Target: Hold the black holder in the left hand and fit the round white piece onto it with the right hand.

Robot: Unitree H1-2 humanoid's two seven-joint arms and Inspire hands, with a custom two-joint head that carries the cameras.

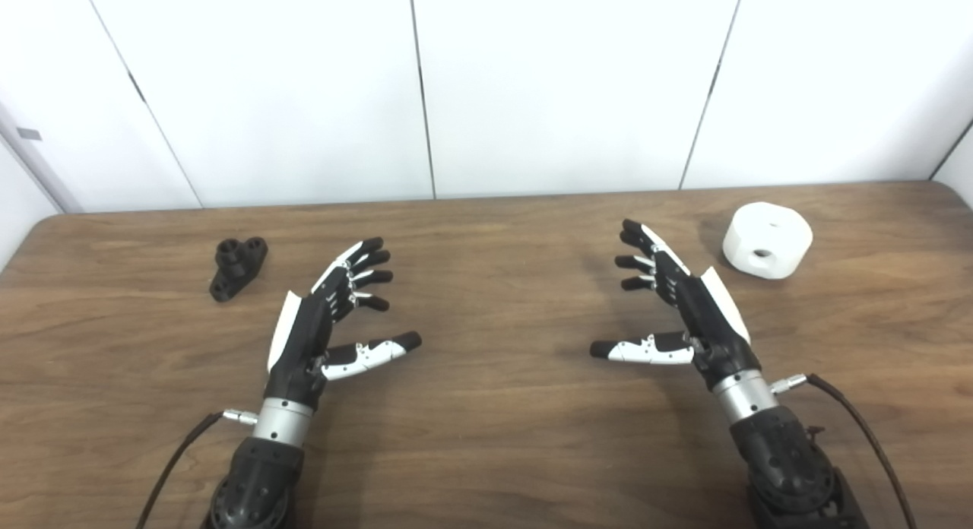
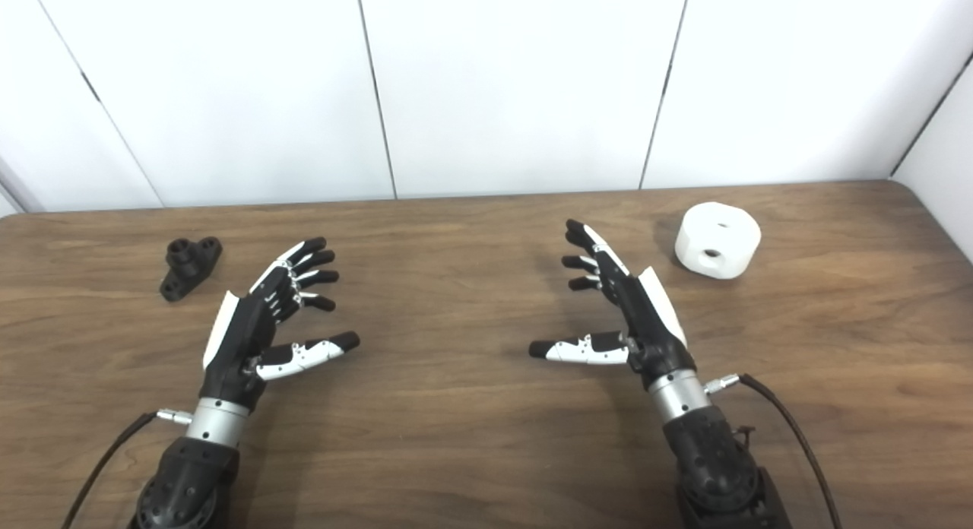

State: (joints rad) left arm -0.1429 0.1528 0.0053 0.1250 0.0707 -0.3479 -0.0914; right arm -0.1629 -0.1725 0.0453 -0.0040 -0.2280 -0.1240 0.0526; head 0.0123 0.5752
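Observation:
The black holder lies on the wooden table at the far left, apart from both hands. My left hand hovers to its right and nearer me, open, fingers spread, thumb pointing inward, holding nothing. The round white piece, a short cylinder with a hole in its side and one on top, rests at the far right. My right hand is left of it and nearer me, open and empty, palm facing inward.
White wall panels rise just behind the table's far edge. Cables trail from both wrists toward the near edge. Bare wood lies between the two hands.

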